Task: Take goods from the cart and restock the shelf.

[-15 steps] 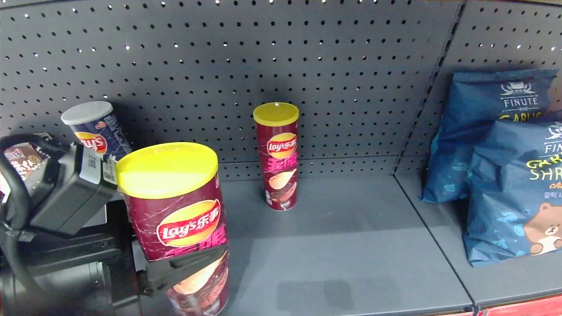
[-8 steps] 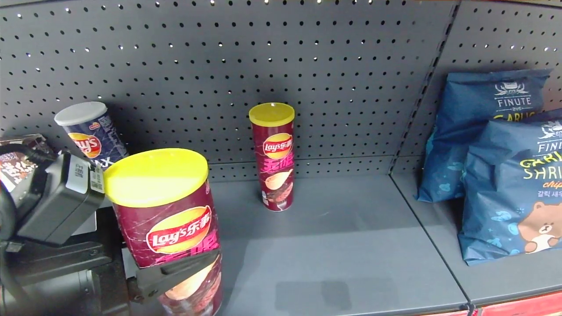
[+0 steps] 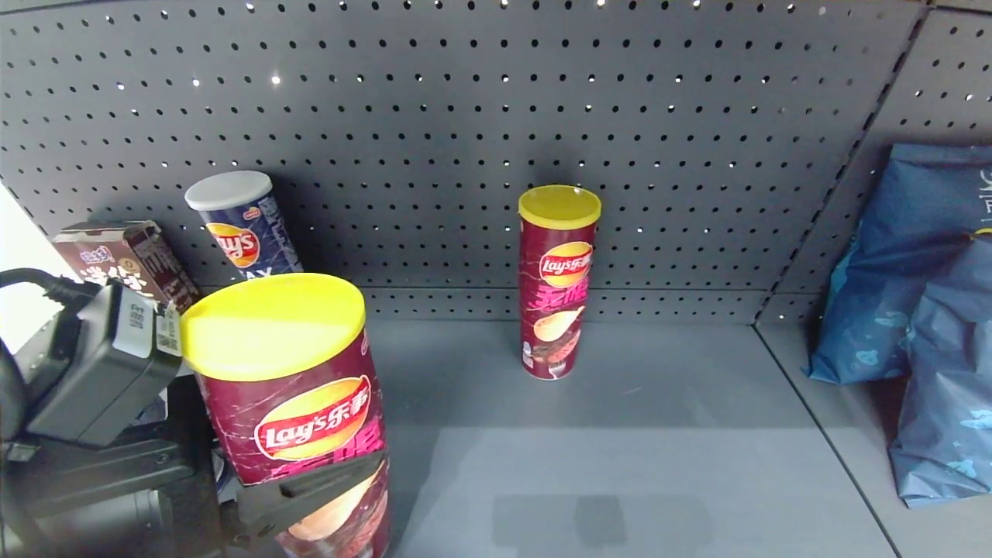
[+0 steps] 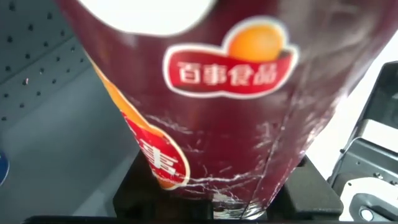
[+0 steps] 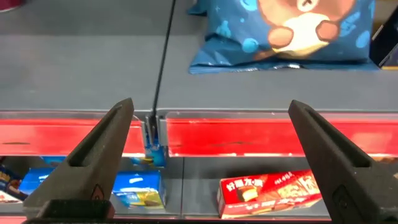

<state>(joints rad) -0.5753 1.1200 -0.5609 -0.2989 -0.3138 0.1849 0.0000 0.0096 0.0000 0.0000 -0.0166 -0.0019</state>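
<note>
pegboard (image 3: 465, 116): dark grey, perforated, forms the back wall; a vertical seam splits it toward the right.
standing can (image 3: 556, 283): maroon chip can with a yellow lid, upright against the pegboard mid-shelf, well apart from the held can (image 3: 294, 403).
navy can (image 3: 240, 229): white lid, tilted, at the pegboard on the left, just behind the held can.
brown box (image 3: 128, 260): tilted, just beside the navy can on its outer side.
blue bags (image 3: 914, 271): two snack bags in the right bay, the front one overlapping the rear one.
bear-print bag (image 5: 292, 31): blue, lying near the deck's front edge in the right wrist view.
shelf deck (image 3: 620, 465): flat grey metal, with a seam between bays on the right.
red edge strip (image 5: 249, 137): runs along the deck's front.
lower shelf: red-brown box (image 5: 273, 190) and blue packs (image 5: 137, 190) sit under the strip.
held can: maroon with a yellow lid, slightly tilted at the shelf's left front; its base is cut off, so can't tell if it touches the deck.
left gripper (image 3: 306, 488): clamped round the held can's lower body, with one black finger (image 3: 318, 480) crossing its front; the can wall (image 4: 217, 106) is wedged between the black pads.
right gripper (image 5: 221, 155): fingers spread wide, gripping nothing, facing the red edge strip.
</note>
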